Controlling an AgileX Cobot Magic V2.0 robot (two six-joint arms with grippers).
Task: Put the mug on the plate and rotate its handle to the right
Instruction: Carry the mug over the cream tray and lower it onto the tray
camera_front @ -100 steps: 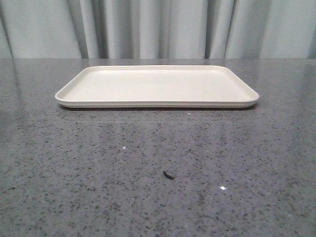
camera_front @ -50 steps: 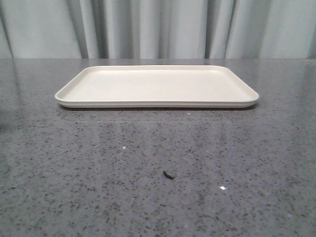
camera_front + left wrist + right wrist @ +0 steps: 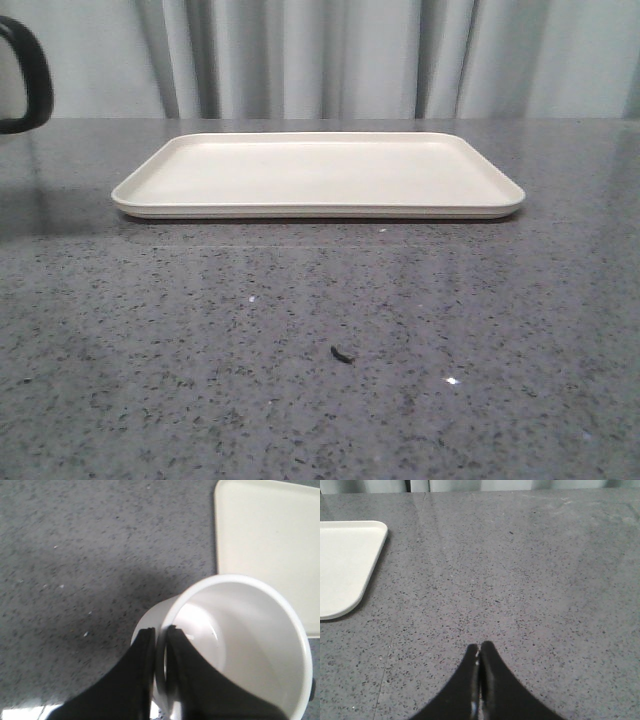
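Grey speckled stone tabletop point(image 3: 320, 350) is filling the scene, pale curtains point(image 3: 320, 55) hanging behind it, and the flat cream-coloured rectangular plate point(image 3: 318, 176) with its low rim is sitting bare at the far middle. Over on the left, the left gripper point(image 3: 160, 635) is carrying the white cylindrical mug point(image 3: 235, 645) above the table, its two black fingers point(image 3: 142, 650) pinching the rim wall, one inside and one outside. In the front view only the glossy black loop handle point(image 3: 30, 75) is poking in at the left edge, pointing toward the plate, so the mug body is out of that frame. From the left wrist camera the mug is hanging just beside the plate's near corner, overlapping its edge. The plate is lying to the right of the mug, so the carry looks like a sideways sweep rightward, then a lowering. The right gripper point(image 3: 479, 652) is idling with fingers pressed together over bare stone, the plate's right corner off to its left.
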